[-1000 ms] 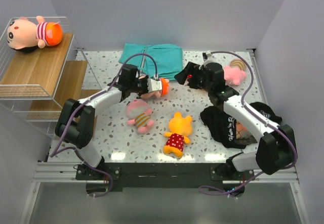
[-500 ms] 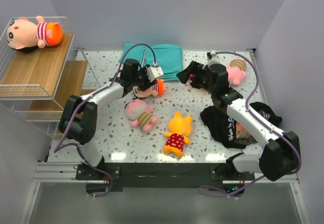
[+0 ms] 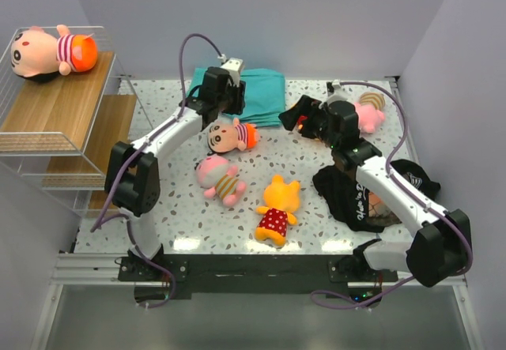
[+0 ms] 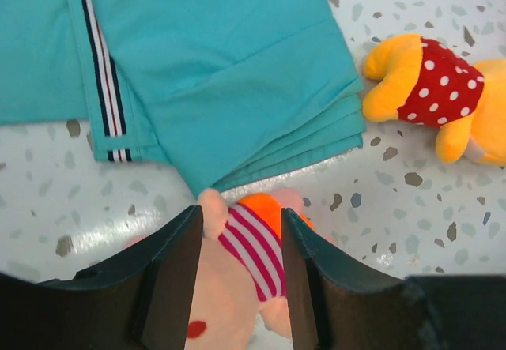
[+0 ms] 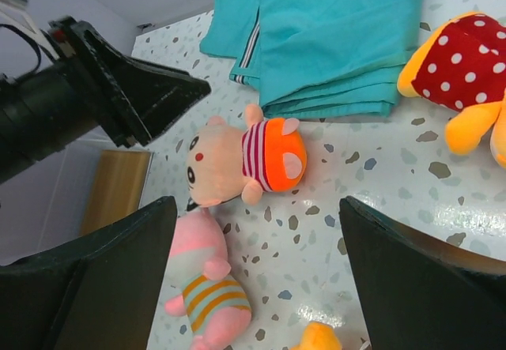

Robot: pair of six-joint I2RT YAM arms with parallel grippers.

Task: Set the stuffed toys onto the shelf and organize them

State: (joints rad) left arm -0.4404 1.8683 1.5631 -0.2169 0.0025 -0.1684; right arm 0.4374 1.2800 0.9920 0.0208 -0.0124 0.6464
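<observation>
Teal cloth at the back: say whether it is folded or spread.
Folded: the teal cloth shows several stacked layer edges along its near corner.

Bare tabletop (image 3: 285, 156) opens for you between the peach doll (image 3: 228, 137) and black garment (image 3: 371, 192); teal cloth (image 3: 257, 89) borders it behind, pink doll (image 3: 217, 178) and orange doll (image 3: 277, 208) crowd the near side.

A teal cloth (image 3: 261, 93) lay folded at the far middle of the speckled white counter (image 3: 312, 217). Its layered edges showed at one corner, and a navy-and-white striped band (image 4: 99, 65) ran along one side. A black garment (image 3: 341, 193) with white lettering lay crumpled on the right of the counter, nearer than the cloth and well apart from it. Pale walls (image 3: 316, 18) closed in the counter.
</observation>
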